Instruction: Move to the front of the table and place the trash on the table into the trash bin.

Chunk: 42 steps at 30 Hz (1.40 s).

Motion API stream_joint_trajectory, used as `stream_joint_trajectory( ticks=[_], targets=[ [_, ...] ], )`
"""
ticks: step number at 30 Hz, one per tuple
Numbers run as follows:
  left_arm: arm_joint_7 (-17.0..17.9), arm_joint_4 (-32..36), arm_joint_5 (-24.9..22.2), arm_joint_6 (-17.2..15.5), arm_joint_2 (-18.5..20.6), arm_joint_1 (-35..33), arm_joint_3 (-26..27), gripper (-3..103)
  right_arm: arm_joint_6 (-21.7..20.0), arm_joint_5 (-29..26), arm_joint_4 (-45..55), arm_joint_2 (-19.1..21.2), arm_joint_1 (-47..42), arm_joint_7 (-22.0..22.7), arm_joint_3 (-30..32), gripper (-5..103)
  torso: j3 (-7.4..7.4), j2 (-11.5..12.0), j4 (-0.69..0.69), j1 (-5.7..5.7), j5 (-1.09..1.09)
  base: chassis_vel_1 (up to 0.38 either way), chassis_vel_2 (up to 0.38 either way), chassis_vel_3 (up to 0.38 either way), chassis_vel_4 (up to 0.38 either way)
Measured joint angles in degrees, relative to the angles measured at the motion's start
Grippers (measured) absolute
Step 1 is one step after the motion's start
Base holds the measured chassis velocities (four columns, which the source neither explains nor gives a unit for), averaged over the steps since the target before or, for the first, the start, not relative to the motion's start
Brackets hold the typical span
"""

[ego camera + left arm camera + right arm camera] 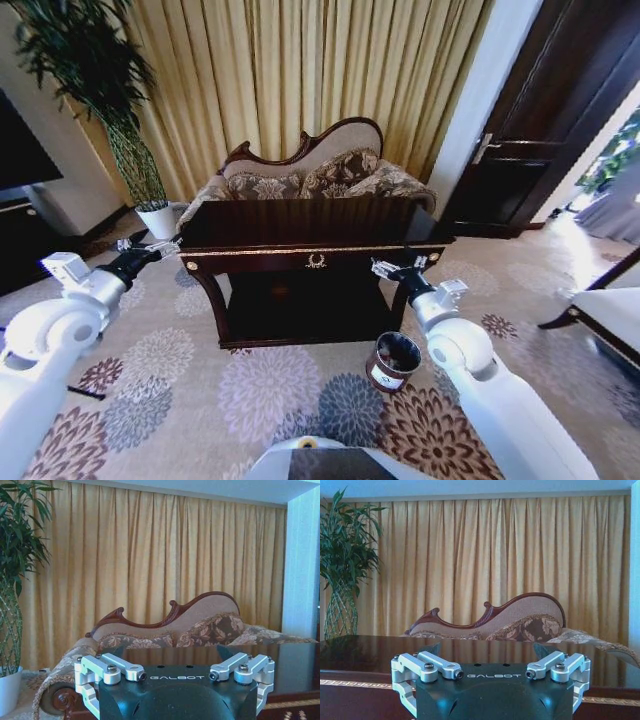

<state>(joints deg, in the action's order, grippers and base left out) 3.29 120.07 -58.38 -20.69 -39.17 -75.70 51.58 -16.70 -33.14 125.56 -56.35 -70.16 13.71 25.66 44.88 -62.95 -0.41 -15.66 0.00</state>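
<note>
So you've got the trash bin sitting on the flowered carpet just off the table's front right leg, near your right arm. It's a small round dark brown bucket with a white label on its side, and the inside just reads as black, so you can't tell if anything's in it.

The table is dead ahead: dark, glossy wood, curved legs, a lower shelf, a gold ornament centred on the front drawer. The top mirrors the sofa and curtains behind it, and no trash stands out on that surface.

Your left gripper hovers by the table's front left corner, your right gripper by the front right corner, above the bin. From both wrist views the linkages look spread, and the fingers are apart.

There's a white plant pot left of the table.
</note>
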Motion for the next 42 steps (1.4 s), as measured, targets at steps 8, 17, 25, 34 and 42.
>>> stream_joint_trajectory(
  ticks=[8,17,25,34,42],
  targets=[
    [-0.1,0.3,-0.1,0.0,0.0,0.0,-0.1,100,0.5,0.1,-0.5,0.0,-0.2,-0.3,0.6,100,-0.01,0.0,0.04,0.04,0.01,0.151,-0.157,-0.128,0.175],
    [-0.1,0.6,-0.1,0.1,0.0,0.1,-0.3,100,1.0,0.4,-0.7,-0.2,-0.2,-0.5,0.8,100,0.01,0.0,0.01,-0.02,-0.01,0.129,-0.139,-0.138,0.109],
    [-0.1,1.0,-0.2,0.1,0.0,-0.2,-0.2,100,1.3,0.4,-0.9,-0.2,-0.3,-0.6,0.9,100,-0.01,0.0,0.01,0.01,0.00,0.199,-0.181,-0.207,0.185],
    [-0.1,1.5,-0.3,0.2,0.0,-0.2,-0.4,100,1.5,0.4,-1.1,-0.2,-0.7,-0.7,1.6,100,0.00,0.0,0.01,0.01,0.00,0.163,-0.180,-0.166,0.179],
    [-0.1,1.6,-0.3,0.3,-0.2,-0.2,-0.5,100,1.6,0.3,-1.0,0.0,-0.7,-0.7,1.6,100,0.00,0.0,0.02,0.02,0.01,0.140,-0.173,-0.136,0.187]
  ],
)
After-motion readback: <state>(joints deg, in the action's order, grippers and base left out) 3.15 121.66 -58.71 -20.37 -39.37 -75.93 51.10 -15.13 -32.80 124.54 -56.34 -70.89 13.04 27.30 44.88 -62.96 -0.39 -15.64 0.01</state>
